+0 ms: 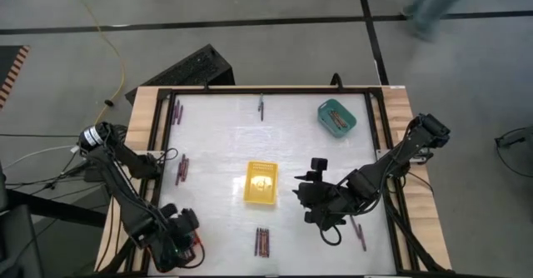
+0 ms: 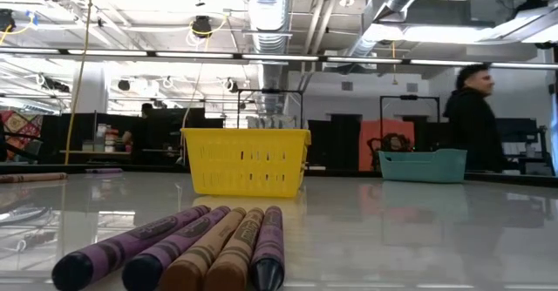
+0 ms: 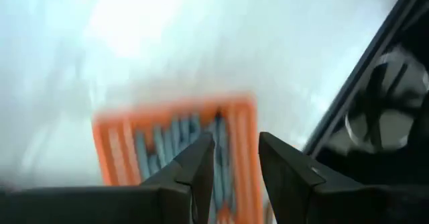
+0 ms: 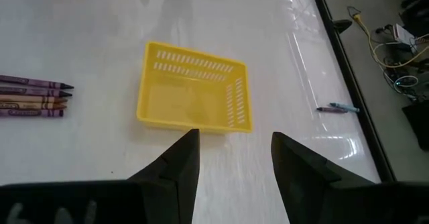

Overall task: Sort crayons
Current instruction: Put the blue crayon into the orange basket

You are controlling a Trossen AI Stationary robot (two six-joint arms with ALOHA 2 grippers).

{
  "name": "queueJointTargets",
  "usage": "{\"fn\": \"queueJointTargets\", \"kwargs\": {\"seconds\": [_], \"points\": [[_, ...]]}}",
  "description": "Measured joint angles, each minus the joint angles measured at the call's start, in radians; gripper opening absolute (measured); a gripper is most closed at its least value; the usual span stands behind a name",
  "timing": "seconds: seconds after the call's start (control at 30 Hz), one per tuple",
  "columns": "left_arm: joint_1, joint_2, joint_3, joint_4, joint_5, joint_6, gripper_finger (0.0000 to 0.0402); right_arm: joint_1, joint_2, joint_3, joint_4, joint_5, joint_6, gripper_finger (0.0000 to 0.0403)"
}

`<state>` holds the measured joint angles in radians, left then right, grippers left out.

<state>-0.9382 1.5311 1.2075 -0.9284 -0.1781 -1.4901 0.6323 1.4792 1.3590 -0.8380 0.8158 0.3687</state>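
Paper-wrapped wax crayons (image 2: 187, 254) lie on a glossy white tabletop (image 2: 418, 239) that mirrors the ceiling lights; slotted yellow plastic basket (image 2: 246, 161) and smooth teal plastic tray (image 2: 422, 165) beyond, pale wood edging (image 1: 141, 120) around.

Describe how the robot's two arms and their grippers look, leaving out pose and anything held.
Both arms are dark, nearly black, jointed segments with cables looped along them. The left gripper has two flat, dark, wedge-shaped fingers with angular edges. The right gripper has the same pair of dark tapered fingers. From above, the left arm shows a light round part near its base; the right arm looks uniformly black.
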Motion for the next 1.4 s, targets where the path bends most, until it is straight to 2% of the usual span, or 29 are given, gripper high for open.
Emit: {"fn": "queueJointTargets", "kwargs": {"seconds": [0.17, 0.3, 0.5, 0.6, 0.7, 0.93, 1.1, 1.2, 1.4], "points": [[0.123, 0.0, 0.023, 0.007, -0.218, 0.224, 0.0107, 0.0, 0.0, -0.003, -0.032, -0.001, 0.044, 0.018], [0.302, 0.0, 0.023, 0.031, -0.301, 0.446, 0.0107, 0.004, -0.002, -0.061, -0.038, -0.001, 0.12, 0.018], [0.654, 0.0, 0.023, 0.156, -0.301, 0.842, 0.0107, 0.031, -0.001, -0.199, -0.023, -0.004, 0.306, 0.018], [0.833, 0.0, 0.022, 0.219, -0.285, 0.963, 0.0107, 0.061, -0.001, -0.271, 0.011, -0.004, 0.393, 0.018], [1.002, 0.0, 0.022, 0.335, -0.205, 1.064, 0.0107, 0.095, -0.001, -0.336, 0.054, -0.003, 0.463, 0.018], [1.294, 0.074, 0.022, 0.572, 0.019, 1.09, 0.0107, 0.149, -0.001, -0.432, 0.16, 0.021, 0.523, 0.018], [1.415, 0.18, 0.024, 0.677, 0.09, 1.01, 0.0107, 0.163, -0.001, -0.452, 0.187, 0.025, 0.524, 0.018], [1.468, 0.256, 0.077, 0.668, 0.119, 0.998, 0.0107, 0.173, -0.001, -0.452, 0.189, 0.041, 0.524, 0.018], [1.505, 0.427, 0.292, 0.487, 0.105, 1.049, 0.0107, 0.187, -0.001, -0.452, 0.189, 0.052, 0.524, 0.018]]}}
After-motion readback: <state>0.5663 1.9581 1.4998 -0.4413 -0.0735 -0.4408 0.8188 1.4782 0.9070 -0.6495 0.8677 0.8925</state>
